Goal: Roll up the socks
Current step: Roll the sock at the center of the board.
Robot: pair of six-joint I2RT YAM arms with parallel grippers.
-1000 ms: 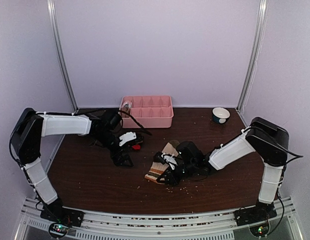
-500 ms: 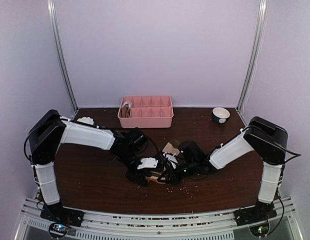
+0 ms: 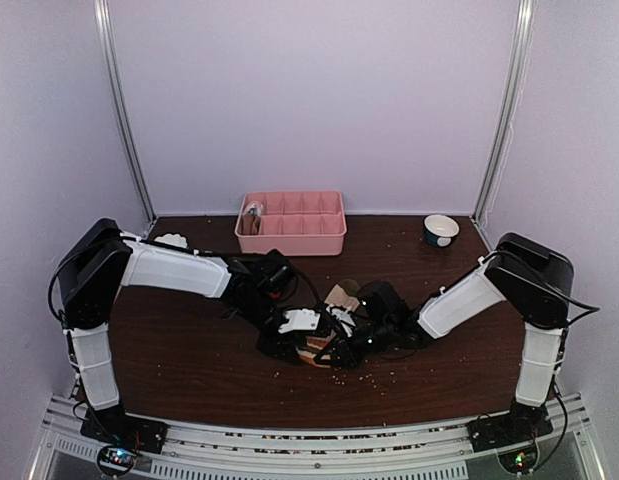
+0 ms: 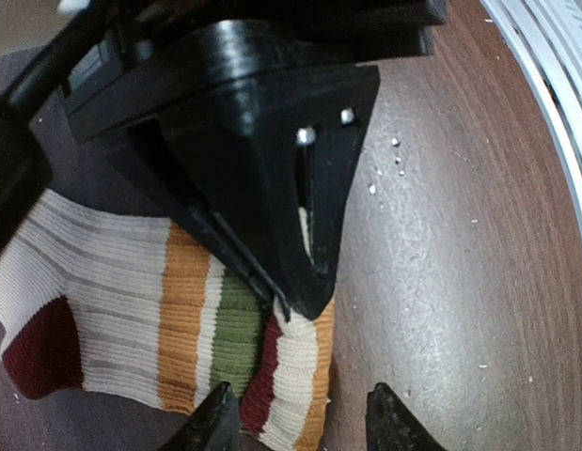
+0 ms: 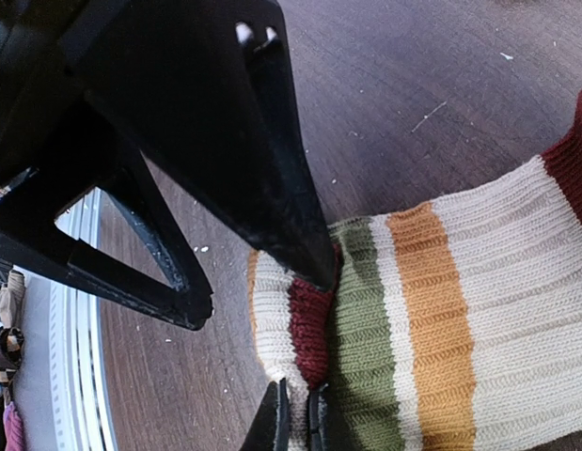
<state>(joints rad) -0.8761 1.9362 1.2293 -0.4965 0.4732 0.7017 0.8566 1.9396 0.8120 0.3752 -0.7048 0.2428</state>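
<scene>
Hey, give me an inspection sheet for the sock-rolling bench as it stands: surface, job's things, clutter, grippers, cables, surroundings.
Surface: dark wooden table, with pale crumbs scattered on it.
Job's things: striped sock lies on the table between both grippers.
Clutter: pink tray and small bowl at the far edge; pale lump far left, too small to identify.
Grippers: right gripper shut on the striped sock's end; left gripper has its fingers apart astride that end, grip unclear.
Cables: thin black cable loops off the right arm.
Surroundings: pale walls; metal rail in front.
</scene>
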